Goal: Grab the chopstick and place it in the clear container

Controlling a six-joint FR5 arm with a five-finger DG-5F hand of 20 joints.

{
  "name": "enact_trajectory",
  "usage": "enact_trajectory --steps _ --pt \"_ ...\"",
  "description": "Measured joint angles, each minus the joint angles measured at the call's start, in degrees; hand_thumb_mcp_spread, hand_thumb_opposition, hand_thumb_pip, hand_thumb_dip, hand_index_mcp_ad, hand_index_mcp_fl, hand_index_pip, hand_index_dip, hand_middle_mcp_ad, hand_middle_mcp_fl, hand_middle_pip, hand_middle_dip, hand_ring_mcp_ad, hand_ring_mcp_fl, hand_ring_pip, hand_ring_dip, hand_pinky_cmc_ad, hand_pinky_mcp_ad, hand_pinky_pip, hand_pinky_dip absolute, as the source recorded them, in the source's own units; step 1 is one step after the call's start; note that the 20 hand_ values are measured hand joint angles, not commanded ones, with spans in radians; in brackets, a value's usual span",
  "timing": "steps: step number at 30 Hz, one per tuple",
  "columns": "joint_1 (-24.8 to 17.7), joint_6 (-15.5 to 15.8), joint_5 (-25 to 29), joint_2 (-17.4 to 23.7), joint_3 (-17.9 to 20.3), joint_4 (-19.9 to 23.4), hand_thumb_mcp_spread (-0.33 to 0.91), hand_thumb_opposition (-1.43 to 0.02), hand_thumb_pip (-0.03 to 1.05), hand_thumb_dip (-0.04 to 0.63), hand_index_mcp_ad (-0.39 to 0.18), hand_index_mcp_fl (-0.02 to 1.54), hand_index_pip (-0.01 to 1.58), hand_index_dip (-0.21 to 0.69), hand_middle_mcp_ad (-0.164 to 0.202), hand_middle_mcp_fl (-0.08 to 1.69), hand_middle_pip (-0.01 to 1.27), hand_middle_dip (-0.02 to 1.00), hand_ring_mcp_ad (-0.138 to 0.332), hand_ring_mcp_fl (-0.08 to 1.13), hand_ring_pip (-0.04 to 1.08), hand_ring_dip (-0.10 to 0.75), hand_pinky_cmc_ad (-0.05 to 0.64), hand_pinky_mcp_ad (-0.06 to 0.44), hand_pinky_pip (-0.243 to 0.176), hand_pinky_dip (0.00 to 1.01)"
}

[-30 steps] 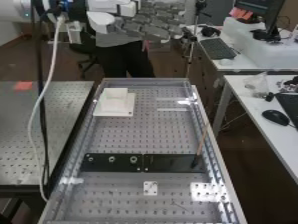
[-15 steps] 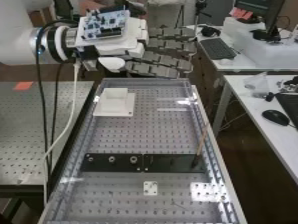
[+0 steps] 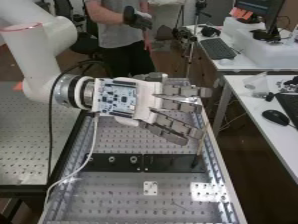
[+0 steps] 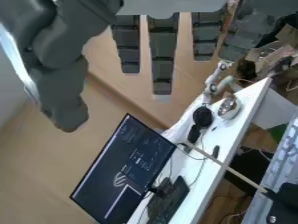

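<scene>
From where I stand, the near section of the work area is a perforated bench (image 3: 120,202) carrying a small white plate (image 3: 151,188). Next along is a black strip (image 3: 113,162) laid across the bench. The chopstick (image 3: 201,142) is at the right end of this strip, its lower end at the strip and its shaft leaning upward, free along its length.

Handling: the chopstick appears to be wood. Expect low weight, high stiffness and a thin, possibly smooth shaft that may roll or pivot between the fingers. It should tolerate a moderate pinch; side load at the foot could tip or snap it. Recommended grip: the upper shaft, above the strip, thumb opposed to fingers, followed by a straight lift along the shaft's own line.

Beyond the strip, the hand (image 3: 159,115) is over the bench, palm section toward the arm and fingers (image 3: 176,120) pointing to the bench's right edge. State: open. The fingers are straight and slightly spread; the thumb (image 4: 60,95) stands well apart from them. Nothing is held. In the wrist view, a gap separates the fingers from the chopstick. Next step, as judged: align the thumb and fingers on either side of the shaft, then close.

The arm (image 3: 33,60) comes in from the upper left. A white desk (image 3: 253,120) stands to the bench's right.
</scene>
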State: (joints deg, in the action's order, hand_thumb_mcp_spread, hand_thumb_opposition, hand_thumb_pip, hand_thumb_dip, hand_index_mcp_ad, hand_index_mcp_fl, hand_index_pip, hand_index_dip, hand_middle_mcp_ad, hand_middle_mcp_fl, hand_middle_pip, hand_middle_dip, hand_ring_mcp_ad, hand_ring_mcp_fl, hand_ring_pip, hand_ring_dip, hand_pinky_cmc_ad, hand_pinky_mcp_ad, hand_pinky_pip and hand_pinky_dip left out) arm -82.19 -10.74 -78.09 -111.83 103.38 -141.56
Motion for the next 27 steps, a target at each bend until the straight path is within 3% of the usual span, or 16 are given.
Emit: enact_trajectory --steps 6,12,19,27 --pt "0.5 -4.7 2.8 -4.1 -3.0 -0.2 0.25 -0.74 0.84 0.300 -0.089 0.18 0.54 0.250 0.089 0.35 0.14 0.57 0.227 0.00 0.08 0.127 0.314 0.232 -0.140 0.12" --pt "0.9 -7.7 5.5 -7.3 -5.4 0.1 0.29 -0.76 0.87 0.325 -0.087 0.32 0.87 0.187 0.091 0.40 0.14 0.59 0.213 0.00 0.09 0.166 0.312 0.229 -0.140 0.12" --pt "1.3 -8.5 5.0 -9.4 -7.9 -1.7 0.29 -0.77 0.85 0.325 -0.112 0.39 0.90 0.126 0.091 0.47 0.14 0.59 0.194 0.03 0.09 0.202 0.312 0.232 -0.140 0.12" --pt "1.3 -10.4 3.6 -13.1 -11.7 -5.2 0.30 -0.79 0.83 0.325 -0.126 0.41 0.72 0.093 0.087 0.50 0.14 0.59 0.195 0.05 0.09 0.202 0.316 0.230 -0.138 0.12"
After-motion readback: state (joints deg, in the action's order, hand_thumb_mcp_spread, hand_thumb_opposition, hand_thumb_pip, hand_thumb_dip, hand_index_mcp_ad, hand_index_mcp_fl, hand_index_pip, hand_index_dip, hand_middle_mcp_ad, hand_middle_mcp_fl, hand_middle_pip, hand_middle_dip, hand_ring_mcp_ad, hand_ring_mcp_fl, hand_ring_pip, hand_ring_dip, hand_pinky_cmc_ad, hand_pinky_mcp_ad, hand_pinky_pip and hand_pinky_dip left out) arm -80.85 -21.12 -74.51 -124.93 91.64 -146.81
